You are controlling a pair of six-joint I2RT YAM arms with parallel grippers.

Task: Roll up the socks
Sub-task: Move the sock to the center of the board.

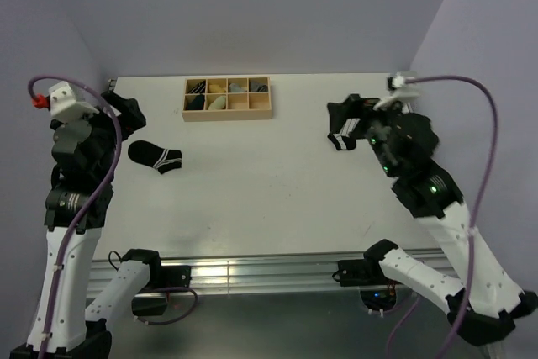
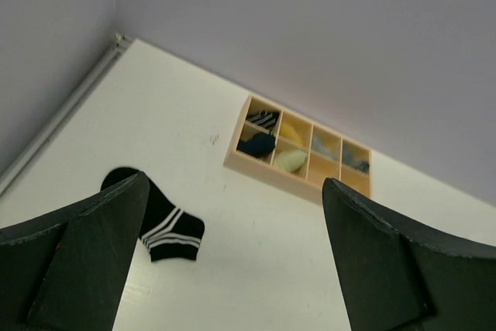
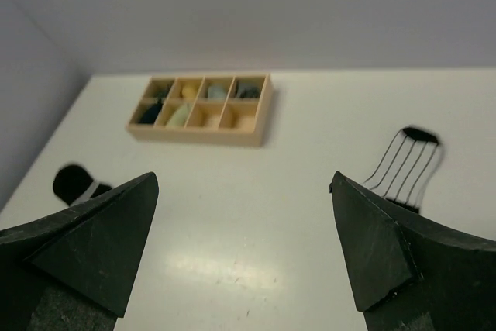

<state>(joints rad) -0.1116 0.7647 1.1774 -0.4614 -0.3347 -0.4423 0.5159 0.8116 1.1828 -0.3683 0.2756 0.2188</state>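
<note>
While both arms are hovering over the table [image 1: 252, 199], the task is standing at its opening step: neither sock is being gripped, stacked or rolled.

1. The left pincer [image 2: 236, 184] is standing wide open, with nothing between its fingers.
2. The right pincer [image 3: 244, 180] is likewise spread wide and carrying nothing.
3. The black sock [image 2: 167, 226], marked by two white bands near its cuff, is lying flat on the left part of the table, near the left pincer but apart from it.
4. The white sock [image 3: 407, 164], bearing thin black stripes and black ends, is lying flat on the right part of the table. In the overhead view the right arm is covering part of it.
5. The two socks are lying well apart from each other.
6. A wooden divided tray [image 1: 228, 113] is sitting near the far edge, with small rolled items in its compartments.

Judging from this layout, the next move is calling for an approach and pick-up. Each pincer is needing to descend on its nearer sock and close on one end. The socks are then needing to come together near the middle of the table before any rolling. Because the fabric is thin and limp, a low, flat finger approach is likely being required.
</note>
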